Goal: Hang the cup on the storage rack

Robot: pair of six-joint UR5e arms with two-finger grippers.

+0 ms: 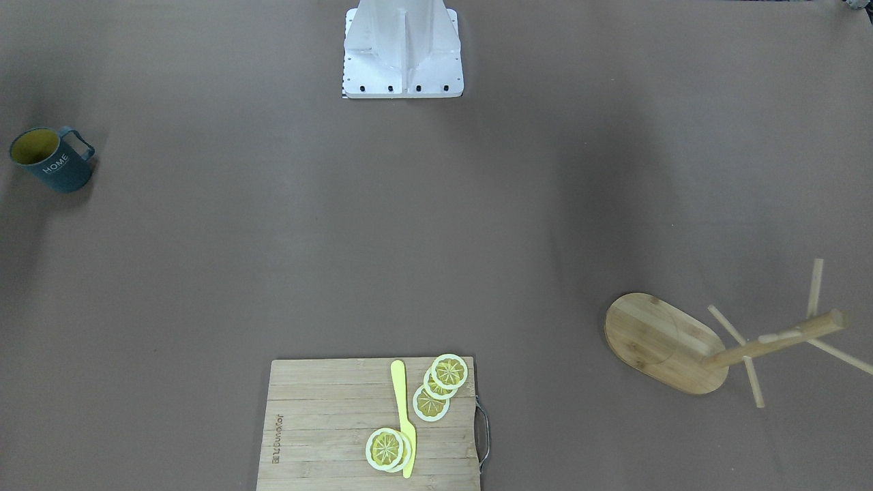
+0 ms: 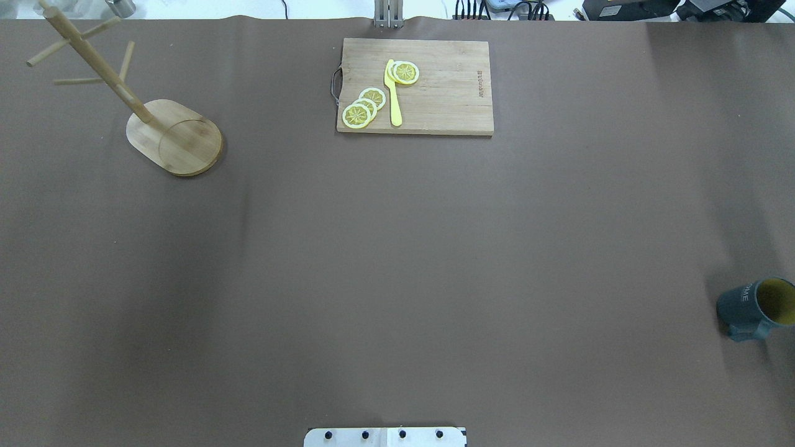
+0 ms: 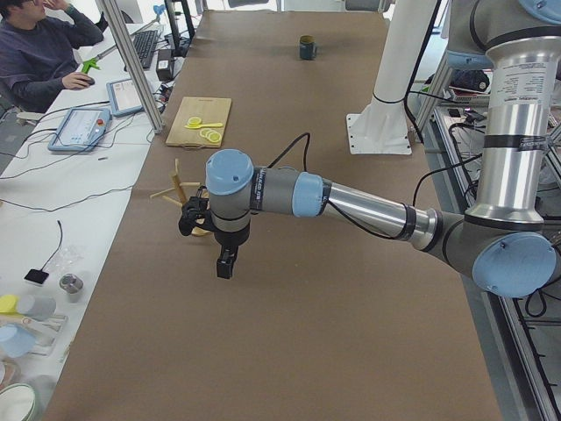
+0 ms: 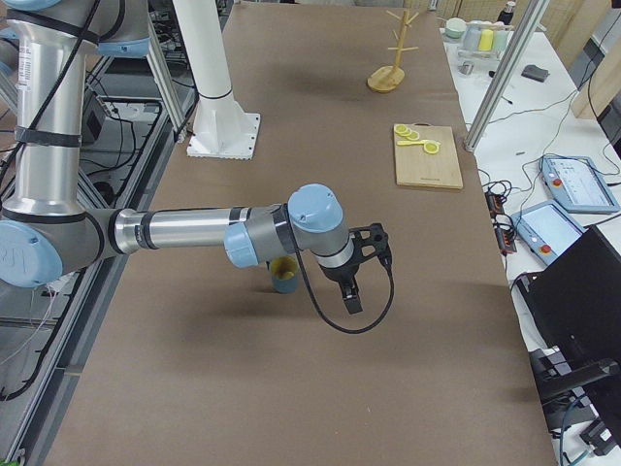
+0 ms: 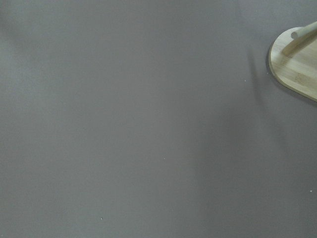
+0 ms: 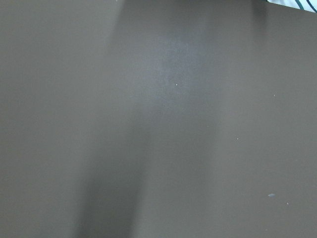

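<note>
Cutting board (image 1: 327, 423) at front edge; cup (image 1: 51, 162) upright and rack (image 1: 668, 344) standing, well apart. Left-end view: left gripper (image 3: 225, 265) hovers, rack just beyond it; can't tell jaw width. Right-end view: right gripper (image 4: 351, 299) hovers, cup near its wrist; jaw width unclear.

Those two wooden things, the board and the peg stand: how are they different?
The cutting board is a flat rectangle carrying lemon slices and a yellow knife; the storage rack has an oval base, an upright post with pegs, and holds nothing. Both are light wood.
</note>
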